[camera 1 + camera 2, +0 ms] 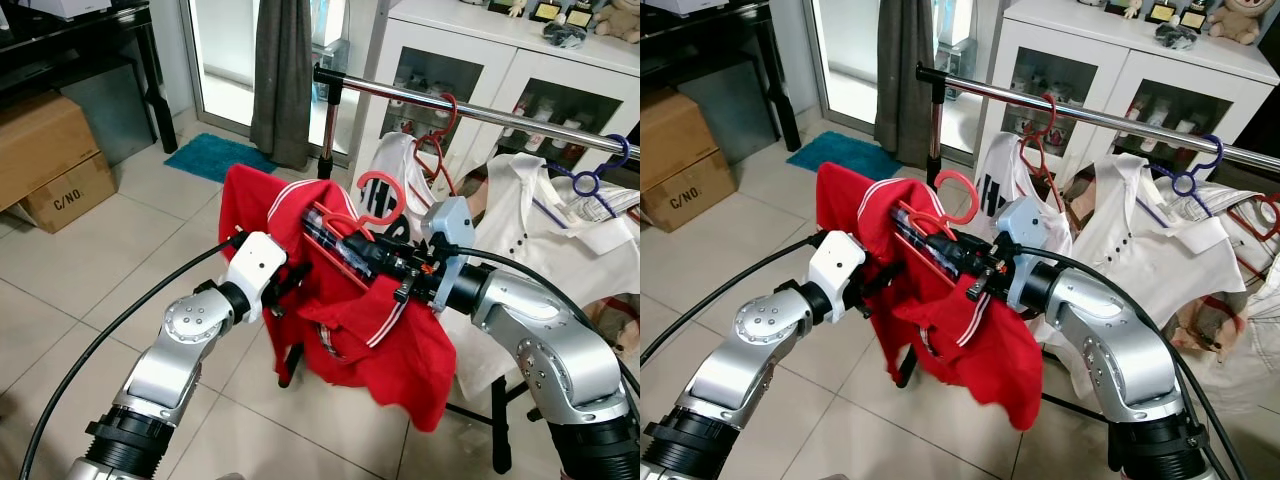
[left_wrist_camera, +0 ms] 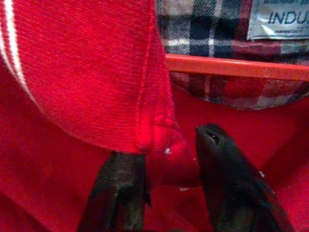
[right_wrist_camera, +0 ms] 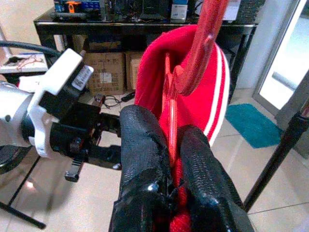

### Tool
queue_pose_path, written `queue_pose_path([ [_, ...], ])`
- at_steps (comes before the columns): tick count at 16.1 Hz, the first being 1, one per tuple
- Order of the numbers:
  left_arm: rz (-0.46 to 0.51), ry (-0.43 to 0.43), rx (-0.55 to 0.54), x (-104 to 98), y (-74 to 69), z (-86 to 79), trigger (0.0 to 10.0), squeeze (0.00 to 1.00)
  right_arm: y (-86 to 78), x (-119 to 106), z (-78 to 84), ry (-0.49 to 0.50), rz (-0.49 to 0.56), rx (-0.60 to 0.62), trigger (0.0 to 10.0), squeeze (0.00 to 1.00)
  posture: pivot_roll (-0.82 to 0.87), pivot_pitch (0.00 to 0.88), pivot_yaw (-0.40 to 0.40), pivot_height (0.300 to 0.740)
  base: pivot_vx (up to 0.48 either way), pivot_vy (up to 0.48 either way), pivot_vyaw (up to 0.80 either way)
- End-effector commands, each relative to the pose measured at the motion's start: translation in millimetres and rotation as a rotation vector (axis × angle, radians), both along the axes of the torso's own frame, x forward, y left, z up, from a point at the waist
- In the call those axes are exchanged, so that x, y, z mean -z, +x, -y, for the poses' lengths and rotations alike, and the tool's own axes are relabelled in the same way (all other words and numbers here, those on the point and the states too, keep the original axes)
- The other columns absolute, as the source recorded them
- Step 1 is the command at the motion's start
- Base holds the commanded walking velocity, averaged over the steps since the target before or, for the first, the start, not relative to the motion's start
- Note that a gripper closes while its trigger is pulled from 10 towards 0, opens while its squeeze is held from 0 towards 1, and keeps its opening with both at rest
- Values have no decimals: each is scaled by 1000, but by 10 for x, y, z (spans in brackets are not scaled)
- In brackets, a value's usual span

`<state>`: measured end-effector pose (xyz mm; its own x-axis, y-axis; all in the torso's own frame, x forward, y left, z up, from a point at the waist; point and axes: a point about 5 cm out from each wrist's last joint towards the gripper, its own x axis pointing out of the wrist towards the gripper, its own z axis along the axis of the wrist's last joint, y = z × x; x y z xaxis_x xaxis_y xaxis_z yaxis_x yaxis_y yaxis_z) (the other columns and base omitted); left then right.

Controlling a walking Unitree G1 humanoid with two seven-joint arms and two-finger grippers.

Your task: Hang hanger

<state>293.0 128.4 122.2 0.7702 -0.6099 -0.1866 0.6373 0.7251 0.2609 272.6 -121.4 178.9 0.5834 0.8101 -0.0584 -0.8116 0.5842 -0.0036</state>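
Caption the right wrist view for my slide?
Right gripper clamps the red plastic hanger inside the red white-striped polo shirt.

Bright even daylight from glass door (image 1: 225,60) beyond the grippers; glare on metal rail (image 1: 480,110). Head views sharp, slight edge distortion. Left wrist view soft, red shirt (image 2: 72,72) blurred close-up.

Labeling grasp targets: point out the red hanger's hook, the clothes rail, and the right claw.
red hanger (image 1: 380,196), left eye view, on its hook curve.
clothes rail (image 1: 400,95), left eye view, on the bare chrome bar.
right claw (image 3: 169,159), right wrist view, between its fingertips.
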Motion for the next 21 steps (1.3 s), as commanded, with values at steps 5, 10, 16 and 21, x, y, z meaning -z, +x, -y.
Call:
queue_pose_path([
  [5,33,-37,52,-146,-35,-53,0,0,7,-21,64,-43,42,24,0,0,-90,0,-91,740,0,0,0],
  [10,-26,-14,113,-272,-310,-308,0,0,124,135,210,-157,2,121,0,0,-61,0,-110,740,0,0,0],
  [16,138,134,-261,-751,-129,-1220,0,0,-34,162,247,-206,24,-60,0,0,-52,0,-111,740,0,0,0],
  [21,262,304,-532,-990,80,-1715,0,0,-217,136,316,-223,16,-228,0,0,-58,0,-94,740,0,0,0],
])
